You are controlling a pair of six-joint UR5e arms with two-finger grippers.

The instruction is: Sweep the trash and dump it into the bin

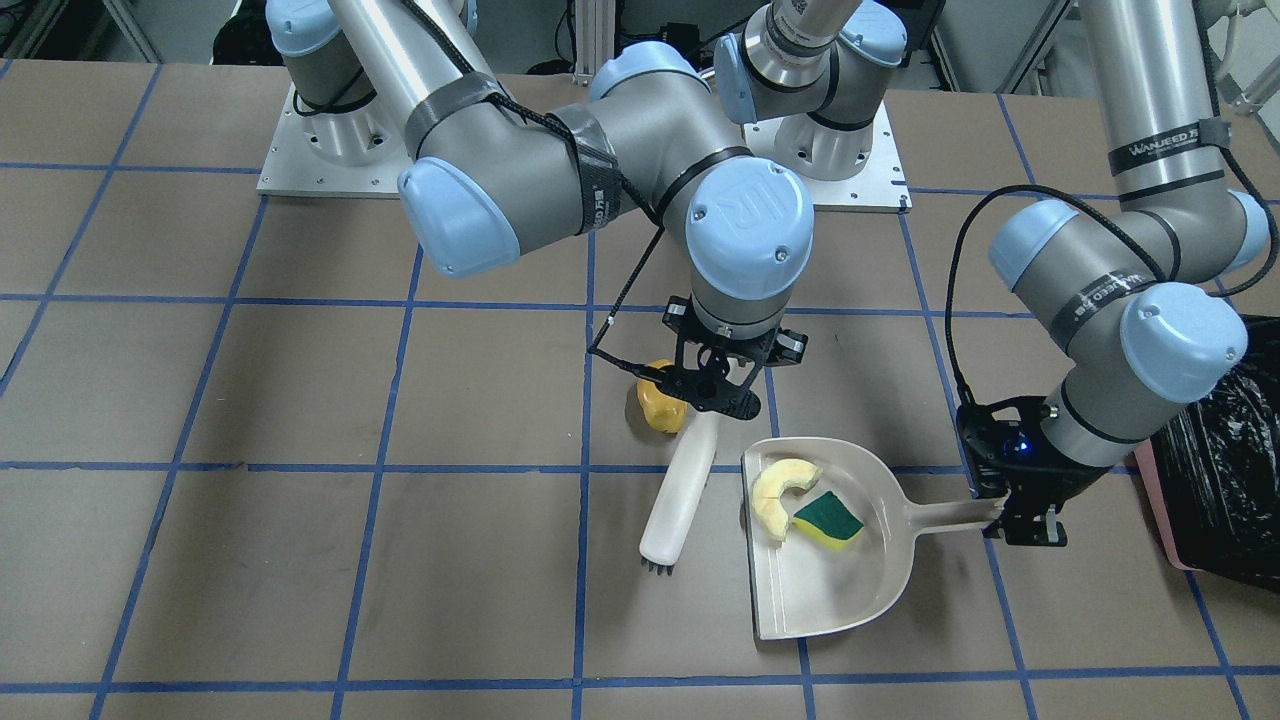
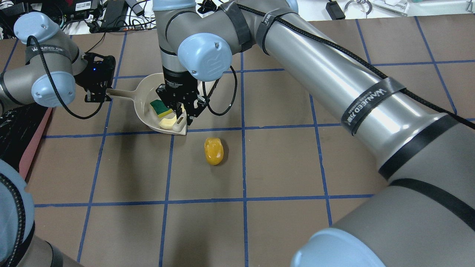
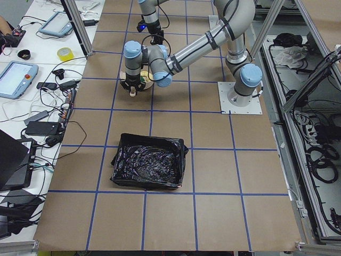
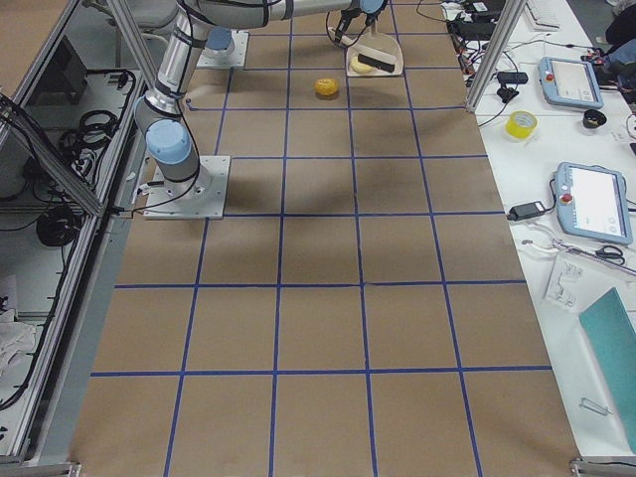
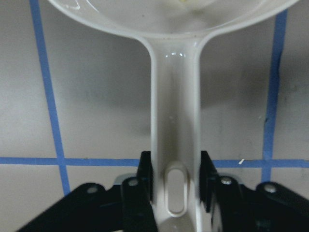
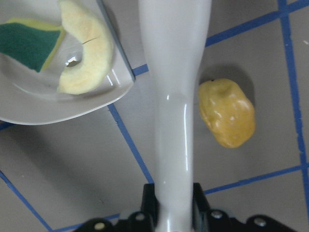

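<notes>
The beige dustpan (image 1: 830, 590) is held up above the table with the pale crescent slice (image 1: 782, 493) and the green-faced yellow sponge (image 1: 828, 517) inside it. My left gripper (image 1: 1010, 515) is shut on the dustpan handle (image 5: 174, 111). My right gripper (image 1: 712, 395) is shut on the handle of the beige brush (image 1: 680, 490), which lies beside the pan's open edge. The orange-yellow potato piece (image 1: 660, 405) sits on the table, outside the pan, next to the brush handle (image 6: 174, 96). The pink bin with its black bag (image 1: 1225, 450) stands beyond my left gripper.
The table is brown with blue tape lines. The right arm's elbow (image 1: 600, 170) hangs over the middle of the table. The bin also shows in the overhead view (image 2: 15, 126) at the left edge.
</notes>
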